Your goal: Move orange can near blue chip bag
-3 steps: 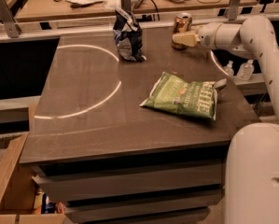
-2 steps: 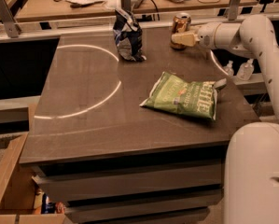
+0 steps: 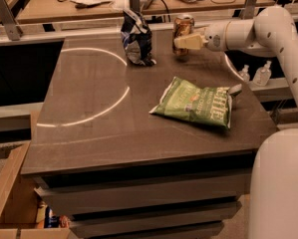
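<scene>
1. The hand [image 3: 187, 42] is at the far right part of the tabletop [image 3: 113, 133], at the end of a white arm [image 3: 258, 31] that reaches in from the right.
2. Its pale fingers are closed around the lower half of the orange can [image 3: 183, 25], so it is holding the can.
3. The can stands upright near the tabletop's far edge. Whether its base touches the surface cannot be told.
4. The blue chip bag [image 3: 136, 39] stands upright and crumpled to the left of the can, near it but apart from it, with bare tabletop between them.
5. A green chip bag [image 3: 196, 102] lies flat on the right half, nearer the camera than the can and apart from it.
6. Two small clear bottles [image 3: 262, 73] stand on a ledge beyond the tabletop's right edge.
</scene>
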Robot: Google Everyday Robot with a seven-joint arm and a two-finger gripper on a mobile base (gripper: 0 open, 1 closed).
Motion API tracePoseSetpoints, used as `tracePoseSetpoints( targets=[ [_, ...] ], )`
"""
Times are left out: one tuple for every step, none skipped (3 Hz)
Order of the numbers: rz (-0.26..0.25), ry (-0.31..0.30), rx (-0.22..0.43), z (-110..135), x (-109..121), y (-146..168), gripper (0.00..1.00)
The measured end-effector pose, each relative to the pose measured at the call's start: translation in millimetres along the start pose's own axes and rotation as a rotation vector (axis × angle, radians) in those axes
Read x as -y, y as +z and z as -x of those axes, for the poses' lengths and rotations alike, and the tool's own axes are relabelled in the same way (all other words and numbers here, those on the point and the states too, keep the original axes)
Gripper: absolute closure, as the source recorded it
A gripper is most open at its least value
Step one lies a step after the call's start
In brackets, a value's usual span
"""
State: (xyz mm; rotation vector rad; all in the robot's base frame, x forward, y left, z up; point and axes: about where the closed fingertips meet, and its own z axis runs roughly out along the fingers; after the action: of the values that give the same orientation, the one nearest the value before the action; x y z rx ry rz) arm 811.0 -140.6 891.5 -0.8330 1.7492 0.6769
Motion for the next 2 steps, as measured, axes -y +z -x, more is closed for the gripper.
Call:
tracePoseSetpoints(
  targets=[
    [0.068,0.012,-0.002,-2,-28,13,1.0],
    [0.123,-0.004,0.006,-4,-49,30,1.0]
  ],
)
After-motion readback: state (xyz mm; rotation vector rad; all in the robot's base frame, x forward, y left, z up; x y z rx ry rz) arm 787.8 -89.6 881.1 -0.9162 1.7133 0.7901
